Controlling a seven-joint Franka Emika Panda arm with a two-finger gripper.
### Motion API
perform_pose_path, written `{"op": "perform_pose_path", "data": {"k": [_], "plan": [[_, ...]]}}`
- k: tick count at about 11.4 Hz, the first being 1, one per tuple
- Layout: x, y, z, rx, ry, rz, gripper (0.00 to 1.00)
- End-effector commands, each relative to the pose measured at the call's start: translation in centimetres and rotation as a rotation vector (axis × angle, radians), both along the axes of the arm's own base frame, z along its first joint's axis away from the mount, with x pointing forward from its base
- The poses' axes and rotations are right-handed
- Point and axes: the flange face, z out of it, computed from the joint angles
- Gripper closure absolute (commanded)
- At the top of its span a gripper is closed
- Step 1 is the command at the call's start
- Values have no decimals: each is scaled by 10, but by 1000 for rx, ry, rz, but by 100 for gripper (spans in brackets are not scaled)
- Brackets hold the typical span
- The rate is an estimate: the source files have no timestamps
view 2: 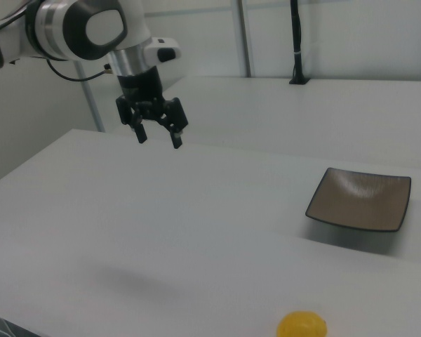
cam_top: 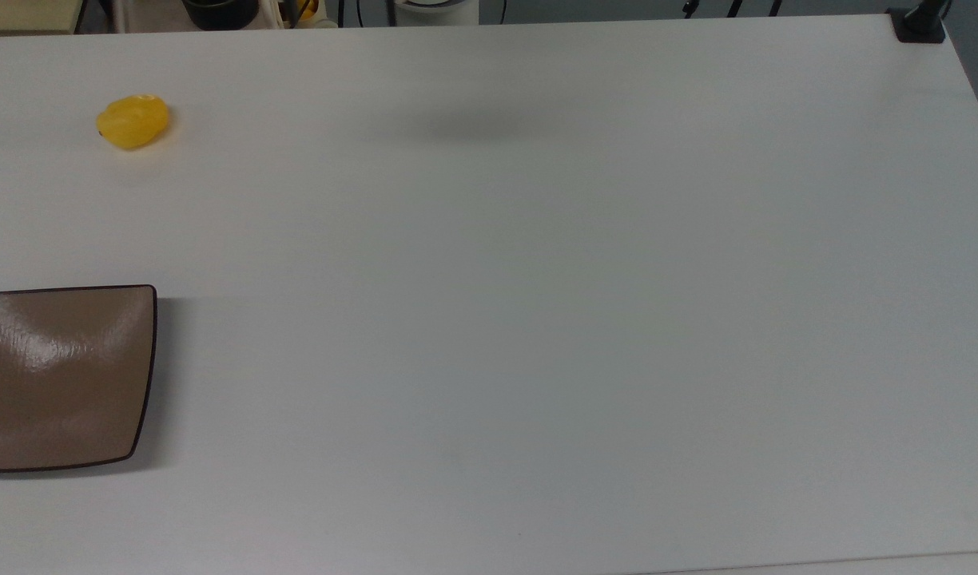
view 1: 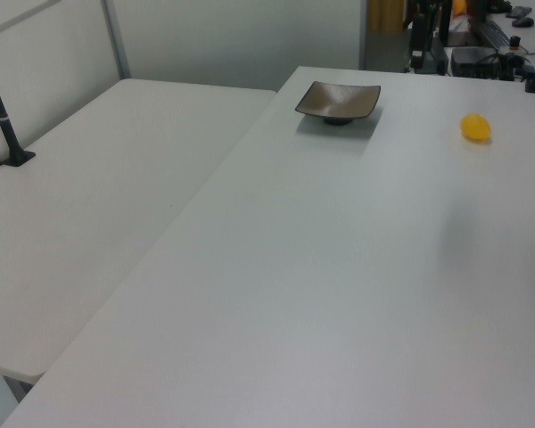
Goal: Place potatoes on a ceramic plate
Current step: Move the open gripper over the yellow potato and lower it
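Note:
A small yellow potato [cam_top: 133, 121] lies on the white table near the top view's upper left; it also sits at the left view's right [view 1: 474, 127] and the right view's bottom edge [view 2: 302, 327]. The tan-brown square ceramic plate [cam_top: 57, 375] rests on the table at the top view's left edge, cut off by the frame, with nothing on it [view 1: 337, 98] [view 2: 359, 199]. My gripper [view 2: 158, 139] hangs open and empty high above the table at the right view's upper left, well apart from both potato and plate.
A black clamp post [cam_top: 920, 24] stands at the table's far right corner in the top view. A second white table [view 1: 98, 196] adjoins on the left view's left, with a black post [view 1: 4, 116]. Clutter [cam_top: 217, 12] lies beyond the far edge.

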Motion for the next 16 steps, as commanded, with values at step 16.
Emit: {"op": "perform_pose_path", "data": {"k": [16], "plan": [[-52, -255, -84, -37, 23, -200, 0]]}}
